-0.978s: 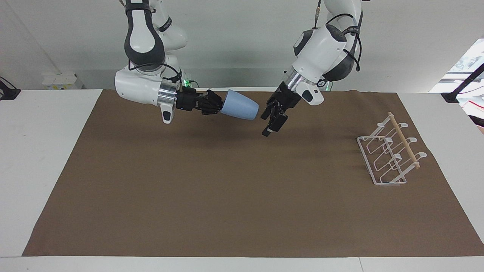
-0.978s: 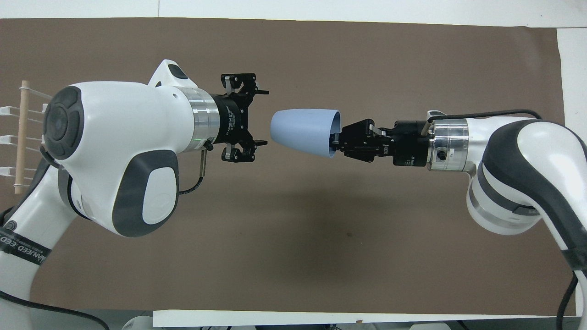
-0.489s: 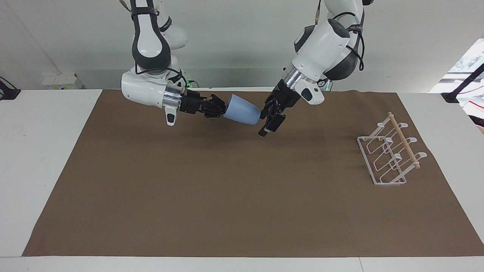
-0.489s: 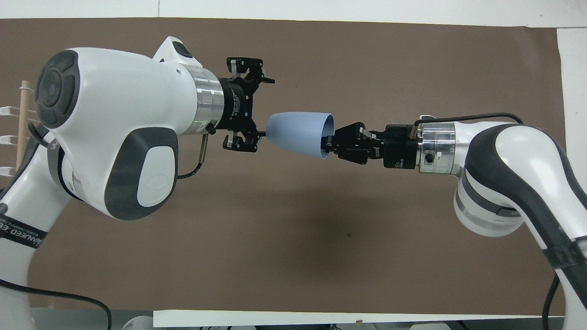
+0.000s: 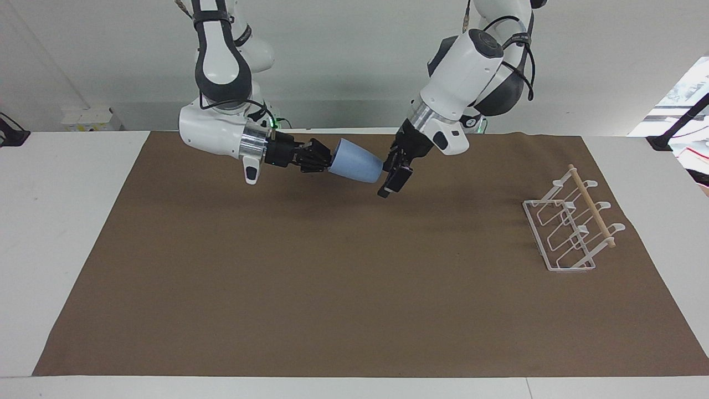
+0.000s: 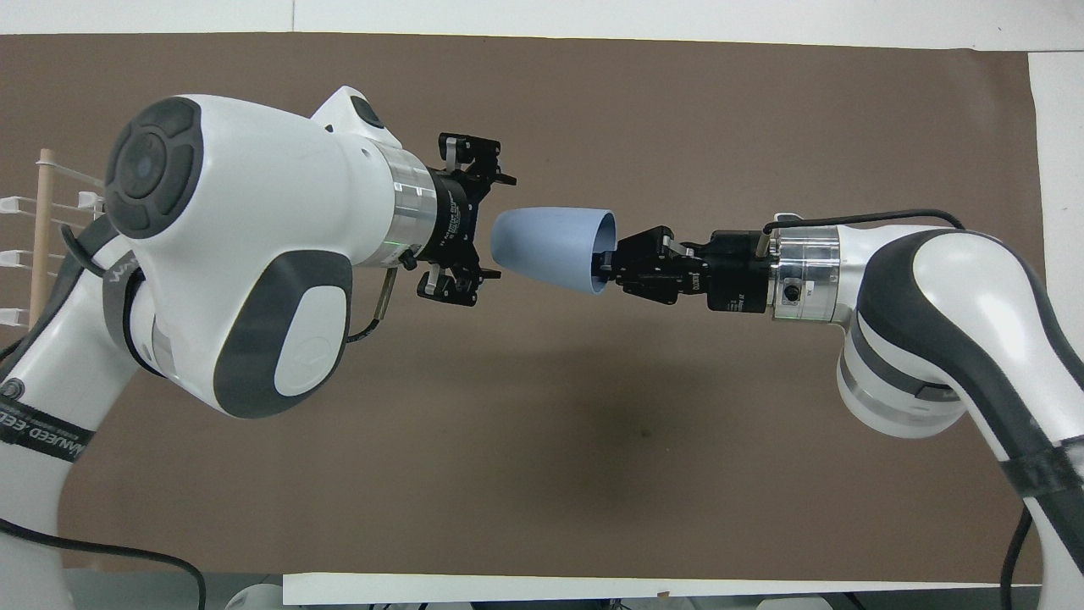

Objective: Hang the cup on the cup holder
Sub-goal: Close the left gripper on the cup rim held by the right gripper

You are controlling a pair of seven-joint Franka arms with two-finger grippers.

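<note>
Over brown mat (image 5: pixel 354 277) — right gripper (image 6: pixel 611 258) clamps cup (image 6: pixel 550 248) by its rim; left gripper (image 6: pixel 468 222) spread wide around its base.

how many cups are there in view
1. The cup is in the air over the brown mat, gripped at its rim by the right gripper, its base pointing at the open left gripper. None hangs on the cup holder.

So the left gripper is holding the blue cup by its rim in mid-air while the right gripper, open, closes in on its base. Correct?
Not quite: the arms are swapped. In the overhead view the right gripper holds the cup by its rim in mid-air, while the left gripper, open, closes in on its base.
</note>
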